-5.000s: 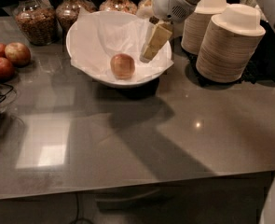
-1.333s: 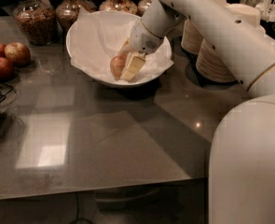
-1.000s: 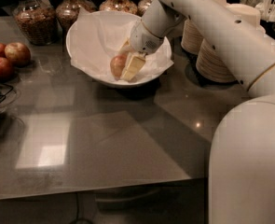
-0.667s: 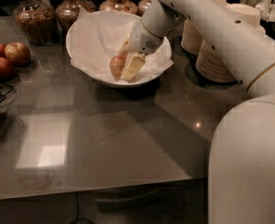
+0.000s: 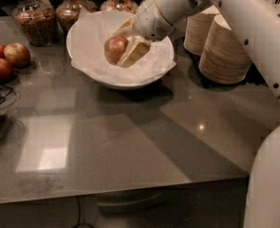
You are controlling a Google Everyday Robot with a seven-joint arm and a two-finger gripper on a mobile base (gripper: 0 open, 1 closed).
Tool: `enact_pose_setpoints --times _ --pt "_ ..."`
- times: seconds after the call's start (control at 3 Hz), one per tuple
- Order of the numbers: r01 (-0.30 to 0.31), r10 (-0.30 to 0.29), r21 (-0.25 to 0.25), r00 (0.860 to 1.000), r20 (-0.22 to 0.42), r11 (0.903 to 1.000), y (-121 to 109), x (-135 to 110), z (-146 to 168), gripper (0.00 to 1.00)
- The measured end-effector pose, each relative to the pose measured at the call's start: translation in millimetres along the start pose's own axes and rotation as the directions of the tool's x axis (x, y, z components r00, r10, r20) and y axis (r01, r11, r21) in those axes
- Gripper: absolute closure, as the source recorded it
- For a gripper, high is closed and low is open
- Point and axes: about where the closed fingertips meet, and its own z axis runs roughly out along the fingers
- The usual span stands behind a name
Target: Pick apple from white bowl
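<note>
Lift step: tool (image 5: 125,43) clamped on apple (image 5: 115,49) over white bowl (image 5: 126,82) (far tabletop (image 5: 130,146) edge). Next: raise clear, no jerks.

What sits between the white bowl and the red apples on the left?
Only bare grey counter, as the camera view shows. The gripper is over the white bowl, shut on the apple.

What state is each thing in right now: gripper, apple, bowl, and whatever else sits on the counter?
gripper: shut on the apple, over the white bowl's inside.
apple: whole, clamped between the fingers.
white bowl: upright on the counter, paper-lined.
red apples: loose at the counter's left edge.
jars: upright, filled, behind the bowl.
paper bowl stacks: standing right of the bowl.
</note>
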Motion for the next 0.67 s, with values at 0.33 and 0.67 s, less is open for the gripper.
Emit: enact_pose_setpoints --times 0.33,0.67 --pt "0.076 -0.083 0.091 0.993 0.084 0.9929 13.6 -31.8 -41.3 1.00" --pt "0.076 -0.083 0.091 0.993 0.084 0.9929 13.6 -31.8 -41.3 1.00"
